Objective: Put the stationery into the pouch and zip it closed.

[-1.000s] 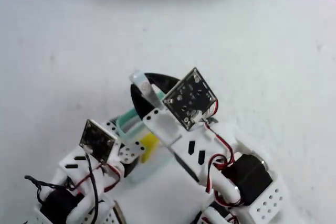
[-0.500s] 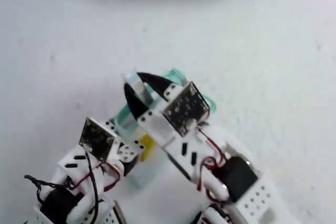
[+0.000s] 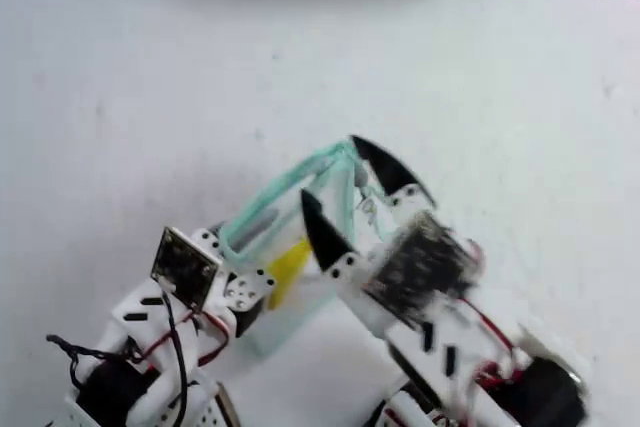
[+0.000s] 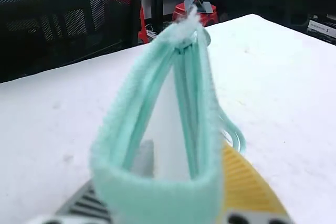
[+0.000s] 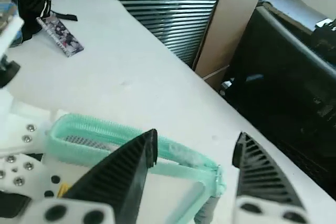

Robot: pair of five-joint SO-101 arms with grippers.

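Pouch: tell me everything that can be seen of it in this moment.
The pouch has a clear, soft-looking body edged with a mint-green fabric zip. Its mouth is open, with the zip's two sides apart. It stretches diagonally over the white table. The left gripper holds its near end, where something yellow shows. The right gripper is open and straddles the far end, where the zip's sides meet.

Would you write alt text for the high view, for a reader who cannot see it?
A clear pouch with a mint-green zipper edge stands on a white table, gripped at its near end by the left gripper. The right gripper is at its far end, black fingers open on either side of the pouch's corner.
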